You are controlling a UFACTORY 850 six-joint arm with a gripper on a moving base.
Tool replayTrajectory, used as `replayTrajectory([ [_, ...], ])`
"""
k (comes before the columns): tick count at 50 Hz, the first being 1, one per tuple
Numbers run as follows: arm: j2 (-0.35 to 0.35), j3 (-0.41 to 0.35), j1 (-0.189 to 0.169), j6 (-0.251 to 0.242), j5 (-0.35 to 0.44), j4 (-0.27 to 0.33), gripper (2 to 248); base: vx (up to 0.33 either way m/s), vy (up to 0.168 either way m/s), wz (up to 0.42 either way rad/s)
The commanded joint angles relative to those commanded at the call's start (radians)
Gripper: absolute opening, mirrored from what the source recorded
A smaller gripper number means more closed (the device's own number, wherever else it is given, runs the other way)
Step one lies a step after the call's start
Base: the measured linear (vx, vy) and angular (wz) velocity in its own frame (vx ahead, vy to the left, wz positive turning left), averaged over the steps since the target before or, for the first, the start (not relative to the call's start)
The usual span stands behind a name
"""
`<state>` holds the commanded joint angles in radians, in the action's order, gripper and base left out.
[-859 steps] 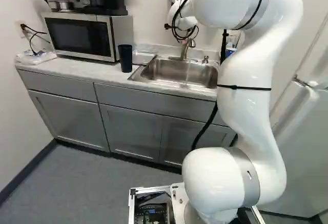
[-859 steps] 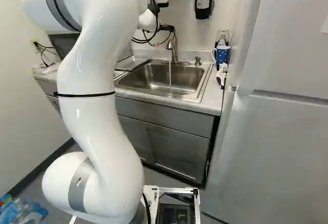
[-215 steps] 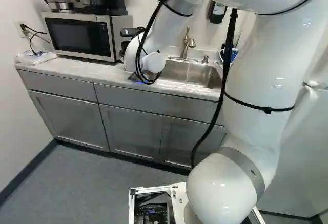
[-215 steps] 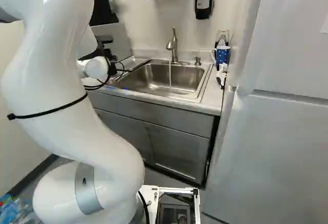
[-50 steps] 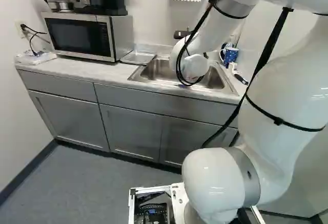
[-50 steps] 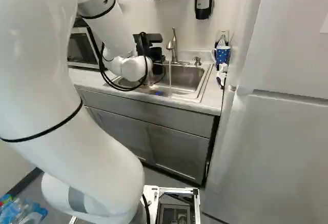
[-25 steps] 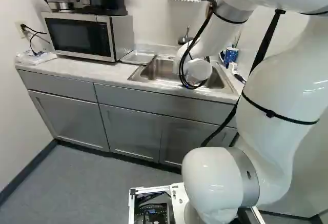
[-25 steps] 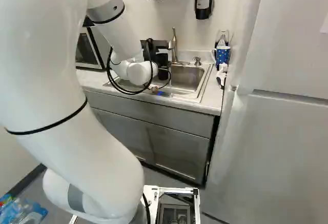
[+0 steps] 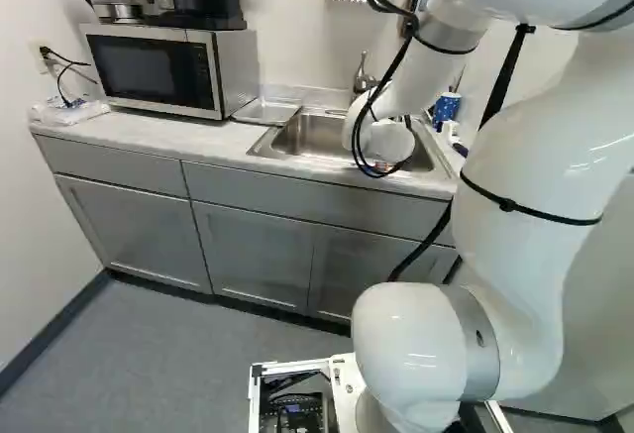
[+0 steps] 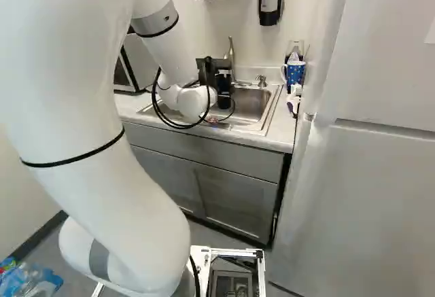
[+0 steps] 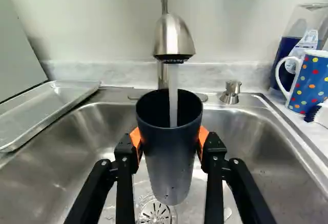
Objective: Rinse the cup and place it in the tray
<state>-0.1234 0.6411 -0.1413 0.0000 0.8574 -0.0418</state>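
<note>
Cup (image 11: pixel 168 157) snug between the two jaws.

The arm (image 10: pixel 75 107) reaches forward and down, its hand (image 10: pixel 223 85) (orange pads (image 11: pixel 203 136) facing inward) gripping from two sides.

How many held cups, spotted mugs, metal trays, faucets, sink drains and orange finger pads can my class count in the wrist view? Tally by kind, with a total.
Dark, tall, round cup in the pincer: 1
Blue mug with coloured spots: 1
Shallow grey metal tray: 1
Silvery metal faucet: 1
Round metal drain: 1
Orange pads: 2
Total: 7
</note>
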Motion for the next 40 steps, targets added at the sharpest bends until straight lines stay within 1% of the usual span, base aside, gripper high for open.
replayTrajectory([
  [40,0.0,0.0,0.0,0.0,0.0,0.0,123,0.0,0.0,0.0],
])
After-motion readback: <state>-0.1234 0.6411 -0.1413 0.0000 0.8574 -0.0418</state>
